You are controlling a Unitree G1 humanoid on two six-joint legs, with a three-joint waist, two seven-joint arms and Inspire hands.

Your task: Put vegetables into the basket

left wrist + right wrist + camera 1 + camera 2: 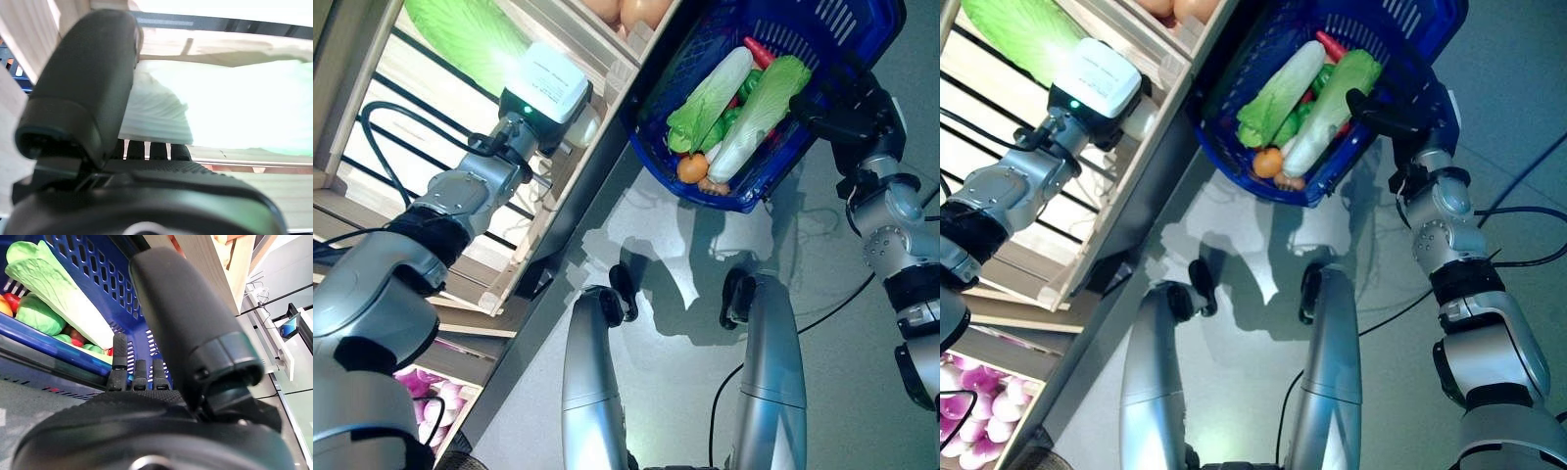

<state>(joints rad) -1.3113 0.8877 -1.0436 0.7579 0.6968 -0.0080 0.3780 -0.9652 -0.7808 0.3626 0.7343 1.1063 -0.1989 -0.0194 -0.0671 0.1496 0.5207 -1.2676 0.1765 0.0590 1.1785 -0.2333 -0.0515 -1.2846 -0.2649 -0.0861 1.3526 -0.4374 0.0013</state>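
A blue plastic basket (754, 201) hangs at the upper right. My right hand (146, 406) is open at its rim, its fingers (139, 374) hooked over the blue edge. Inside lie two pale green cabbages (715, 93) (759, 108), a small orange vegetable (692, 167), a red one (759, 49) and some green ones. Another cabbage (465, 39) lies in a wooden crate on the shelf at the upper left. My left hand (146, 176) is right at its white stem end (156, 117), thumb (83, 93) standing beside it. In the eye views that hand is hidden behind its white wrist module (546, 83).
Slatted wooden crates (558, 196) make a shelf along the left side. One crate at the top holds tan round produce (626, 10). A lower shelf holds pink-purple bulbs (426, 392). Grey floor lies below the basket.
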